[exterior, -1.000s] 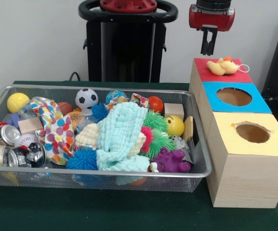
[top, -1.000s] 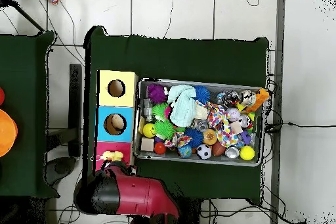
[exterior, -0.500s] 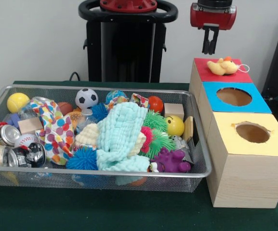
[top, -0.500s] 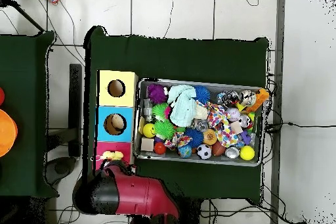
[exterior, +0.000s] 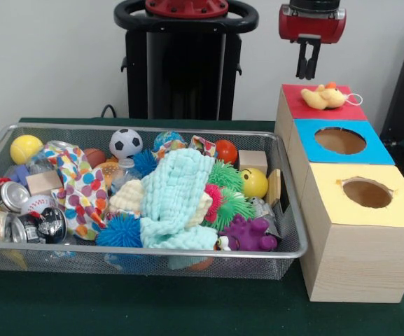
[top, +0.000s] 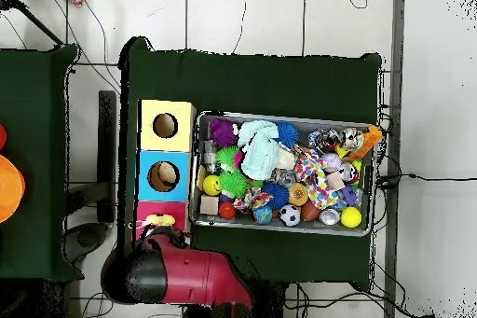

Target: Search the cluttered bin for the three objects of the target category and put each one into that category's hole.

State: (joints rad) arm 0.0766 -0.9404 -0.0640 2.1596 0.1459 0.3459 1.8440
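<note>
No brand or writing can be read on anything; the cans [exterior: 9, 210] at the left end of the bin have dark labels, but the letters are too small to make out.

The gripper [exterior: 307, 64] hangs above the red box [exterior: 321, 110], which is the far one of three boxes standing in a row to the right of the wire bin [exterior: 138, 253] on the green table [exterior: 152, 308]. The jaws point straight down and look close together with nothing between them. Below them and a little to the right, a yellow plush duck [exterior: 322, 96] lies on the top of the red box, clearly apart from the jaws. In the overhead view the duck [top: 160, 222] rests on the same red top, just beside the arm's red body [top: 191, 277].

The middle box is blue [exterior: 342, 143] and the near one is yellow [exterior: 366, 196]; each has a round hole in its top.

The bin is full. A light green knitted cloth [exterior: 177, 199] lies across the middle. Around it are a soccer ball [exterior: 125, 143], a yellow ball [exterior: 25, 148], a yellow smiley ball [exterior: 254, 183], green spiky balls [exterior: 228, 192], a blue spiky ball [exterior: 120, 229], a purple toy [exterior: 249, 234], a dotted cloth [exterior: 79, 189] and a wooden block [exterior: 253, 160].
</note>
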